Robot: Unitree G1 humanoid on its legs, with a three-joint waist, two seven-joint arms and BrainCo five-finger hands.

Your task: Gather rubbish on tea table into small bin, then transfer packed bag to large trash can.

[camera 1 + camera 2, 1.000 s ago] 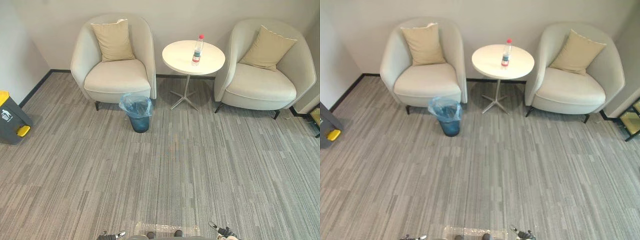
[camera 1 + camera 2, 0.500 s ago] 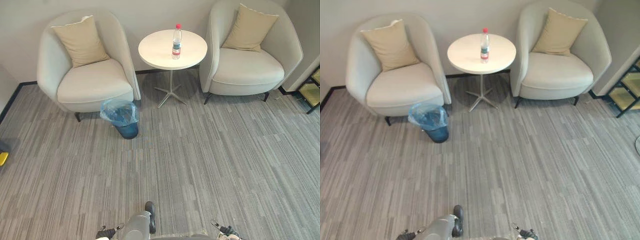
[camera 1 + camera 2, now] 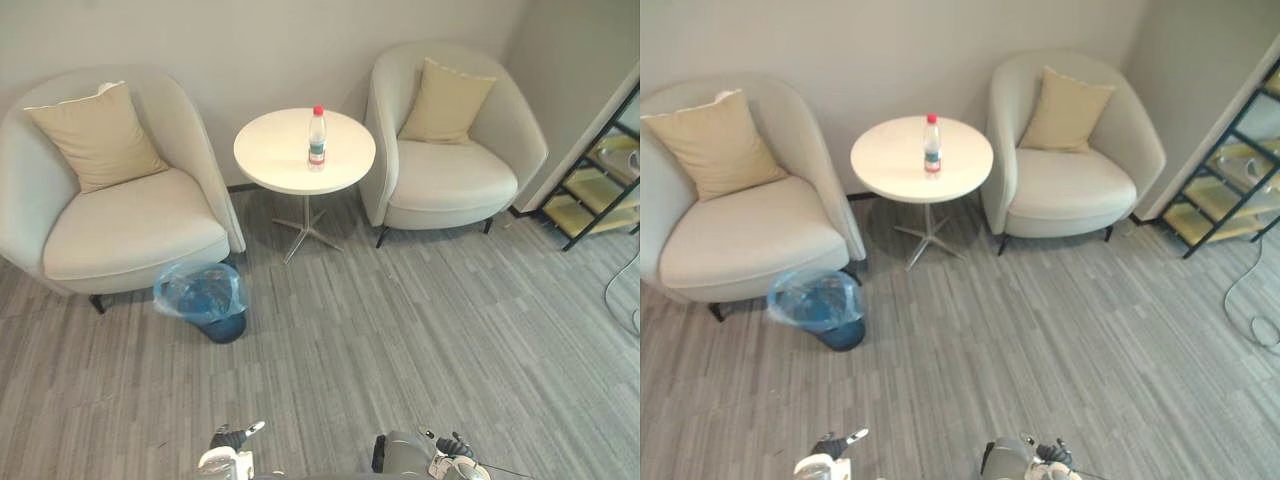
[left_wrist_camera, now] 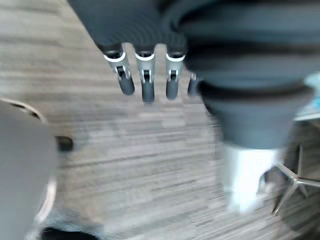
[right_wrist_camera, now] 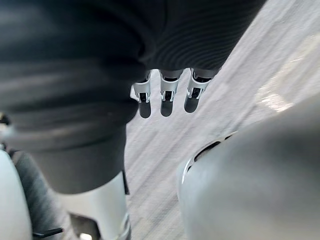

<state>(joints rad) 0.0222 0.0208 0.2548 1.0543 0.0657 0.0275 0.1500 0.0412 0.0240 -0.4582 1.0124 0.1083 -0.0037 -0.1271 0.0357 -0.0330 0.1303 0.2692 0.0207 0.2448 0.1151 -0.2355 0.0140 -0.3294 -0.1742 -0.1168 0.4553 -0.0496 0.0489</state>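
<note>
Well back from the furniture, the left hand (image 3: 232, 438) and right hand (image 3: 452, 446) sit low at the near edge of the eye views, with a broad stretch of grey carpet (image 3: 400, 330) between them and the round white surface (image 3: 290, 165). The plastic bottle (image 3: 316, 137) stands upright on that surface, a little in front of its middle and away from the rim all round. The surface rests on a thin post with a splayed metal foot (image 3: 306, 228), set between the left armchair (image 3: 120, 225) and the right armchair (image 3: 450, 175); each chair's arm comes near the rim without touching it.

The small bin (image 3: 205, 300), lined with a blue bag, stands on the carpet just in front of the left armchair's inner corner, apart from the metal foot. A black-framed shelf rack (image 3: 598, 165) closes off the room beyond the right armchair.

From close, the left wrist view shows that hand's fingers (image 4: 145, 85) hanging straight and released, holding nothing, with carpet past them. The right wrist view shows its fingers (image 5: 167, 97) likewise slack and unclenched above the carpet.
</note>
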